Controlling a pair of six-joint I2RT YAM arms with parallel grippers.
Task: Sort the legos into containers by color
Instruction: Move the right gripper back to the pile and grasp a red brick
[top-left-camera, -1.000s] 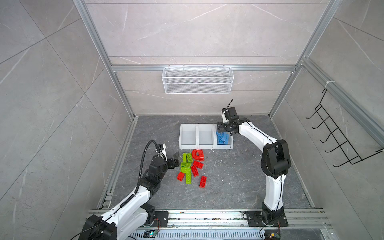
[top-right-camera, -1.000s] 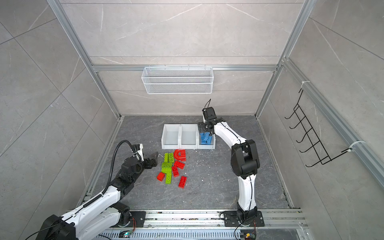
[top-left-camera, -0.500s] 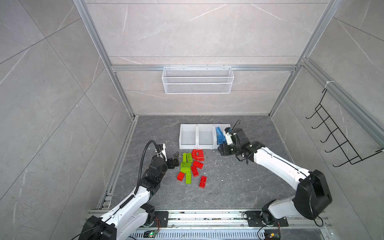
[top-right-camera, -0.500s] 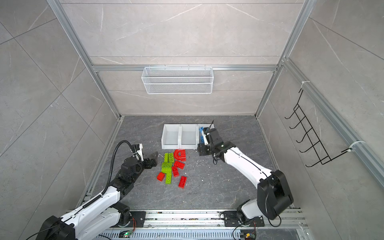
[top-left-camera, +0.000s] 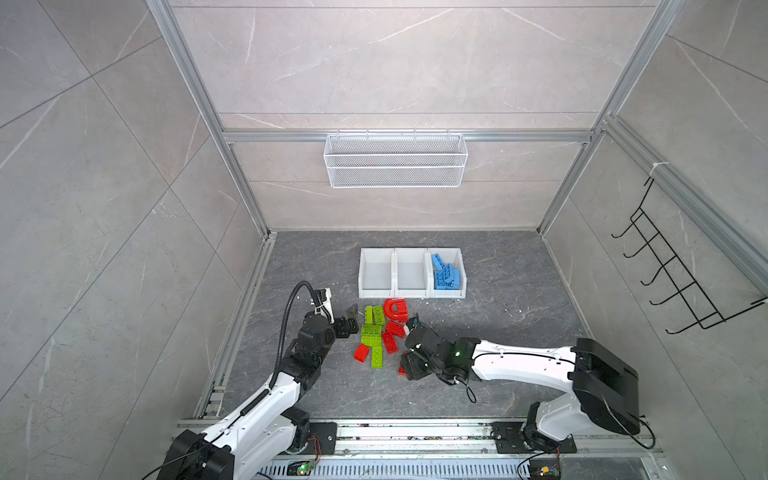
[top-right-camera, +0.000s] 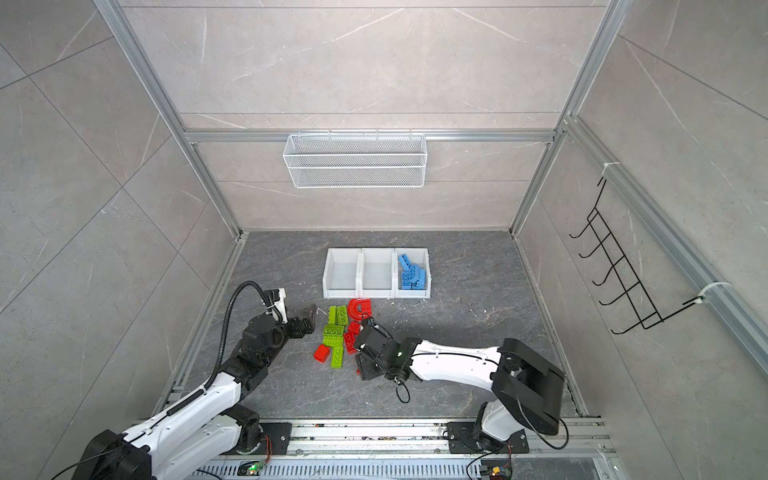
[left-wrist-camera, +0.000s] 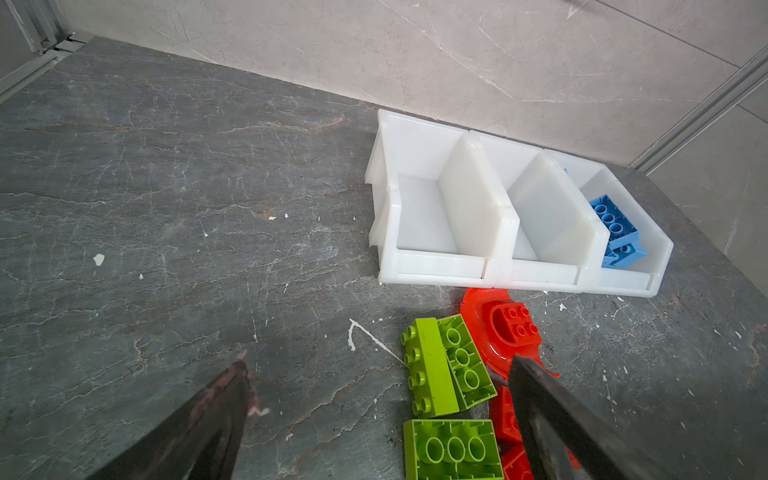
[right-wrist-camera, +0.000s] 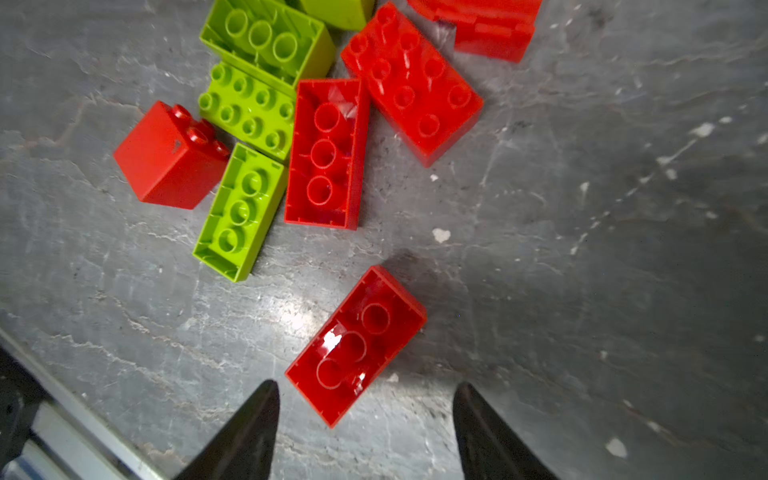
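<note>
The legos (top-left-camera: 371, 330) not yet sorted, red and lime green, lie in a loose pile on the worktop (top-left-camera: 498, 332) just in front of the containers (top-left-camera: 411, 294). The blue bricks (top-left-camera: 445, 274) already sit in the right-hand bin, and the other two bins show nothing inside.

Expect hard, light, glossy plastic. It won't deform, but it may skate away if you nudge it before you close.

Your right fingers (right-wrist-camera: 249, 424) are spread and empty, and a lone red brick (right-wrist-camera: 355, 345) lies just ahead of their tips. It is hollow side up and sits at a diagonal to them. Turn the wrist so that you pinch it across the two long walls, low and square.

Your left fingers (left-wrist-camera: 216, 407) are spread wide with nothing between them, beside the pile's green bricks.

The lone brick stands apart from the pile, so you have bare worktop on both of its sides. The pile itself is packed brick against brick, which leaves little room to slip a finger in.

Mind the red arch (top-left-camera: 394, 309), which lies right at the bins' low front lips. Carry over it and drop from above.
</note>
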